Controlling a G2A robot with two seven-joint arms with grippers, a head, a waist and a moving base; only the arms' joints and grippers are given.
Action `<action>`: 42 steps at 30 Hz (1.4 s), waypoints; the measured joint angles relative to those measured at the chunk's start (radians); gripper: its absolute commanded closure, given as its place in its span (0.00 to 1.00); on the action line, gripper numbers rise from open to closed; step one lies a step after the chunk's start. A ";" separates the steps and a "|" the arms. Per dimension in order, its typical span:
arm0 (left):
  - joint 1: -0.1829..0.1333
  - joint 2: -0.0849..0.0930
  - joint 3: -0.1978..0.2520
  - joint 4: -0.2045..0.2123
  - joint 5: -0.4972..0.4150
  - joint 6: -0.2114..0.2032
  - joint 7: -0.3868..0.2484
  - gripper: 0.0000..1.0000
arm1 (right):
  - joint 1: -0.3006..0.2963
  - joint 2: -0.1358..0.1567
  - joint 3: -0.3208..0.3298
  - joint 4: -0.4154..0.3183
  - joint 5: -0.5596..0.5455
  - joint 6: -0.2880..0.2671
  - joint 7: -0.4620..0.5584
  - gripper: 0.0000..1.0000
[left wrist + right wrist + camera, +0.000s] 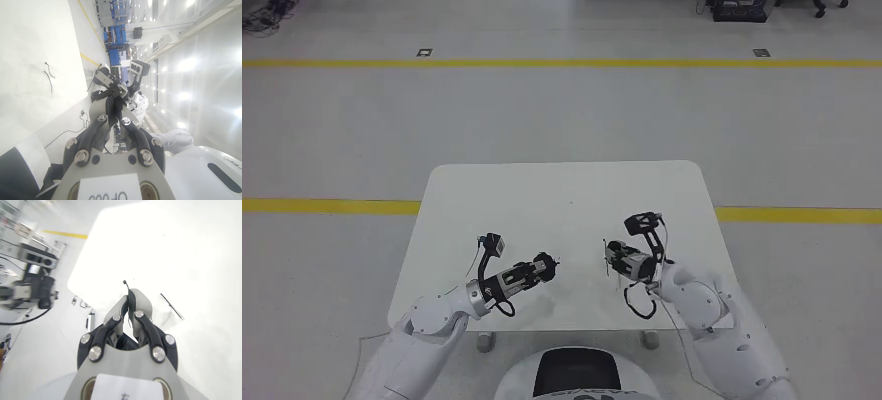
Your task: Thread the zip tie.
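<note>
- right gripper [128,295] is pinching the zip tie [126,285], fingers closed
- left gripper [113,103] is sitting closed, contents unclear
- tail [130,326] is not yet entering head [124,282]

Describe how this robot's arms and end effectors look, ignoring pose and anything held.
The left arm and right arm wear white shells. Each end effector has a grey body, black linkage bars with silver pins, and grey fingers with ribbed black pads. Black cables loop at the wrists.

A white label [108,187] behind the left gripper [113,98] and a second label [128,387] behind the right gripper [128,296] carried print, cut off and not readable whole.
</note>
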 measured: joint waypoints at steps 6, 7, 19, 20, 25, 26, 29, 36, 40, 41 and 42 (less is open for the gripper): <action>0.000 0.000 0.000 0.000 0.000 0.000 0.000 1.00 | -0.068 0.019 0.040 -0.009 0.154 -0.175 -0.081 1.00; 0.000 0.000 0.000 0.000 0.000 0.000 0.000 1.00 | -0.069 0.024 0.033 -0.019 0.158 -0.170 -0.096 1.00; 0.000 0.000 0.000 0.000 0.000 0.000 0.000 1.00 | -0.069 0.046 0.000 -0.035 0.150 -0.168 -0.185 1.00; 0.000 0.000 0.000 0.000 0.000 0.000 0.000 1.00 | -0.069 0.046 -0.001 -0.036 0.150 -0.168 -0.186 1.00; 0.007 -0.008 0.041 0.027 -0.041 0.007 0.038 1.00 | -0.079 0.054 -0.032 -0.044 0.217 -0.168 -0.303 1.00; 0.008 -0.009 0.049 0.037 -0.050 0.003 0.045 1.00 | -0.081 0.058 -0.039 -0.042 0.227 -0.168 -0.334 1.00; 0.009 -0.015 0.070 0.055 -0.068 0.000 0.071 1.00 | -0.083 0.074 -0.070 -0.032 0.244 -0.168 -0.415 1.00; 0.007 -0.028 0.103 0.064 -0.054 0.000 0.106 1.00 | -0.057 0.116 -0.160 0.027 0.247 -0.168 -0.580 1.00; 0.001 -0.036 0.118 0.062 -0.045 0.000 0.130 1.00 | -0.035 0.140 -0.205 0.056 0.254 -0.168 -0.641 1.00; 0.000 -0.037 0.118 0.061 -0.042 0.000 0.141 1.00 | -0.034 0.142 -0.207 0.058 0.253 -0.168 -0.643 1.00; 0.000 -0.037 0.117 0.061 -0.040 0.000 0.148 1.00 | -0.034 0.142 -0.207 0.058 0.253 -0.168 -0.643 1.00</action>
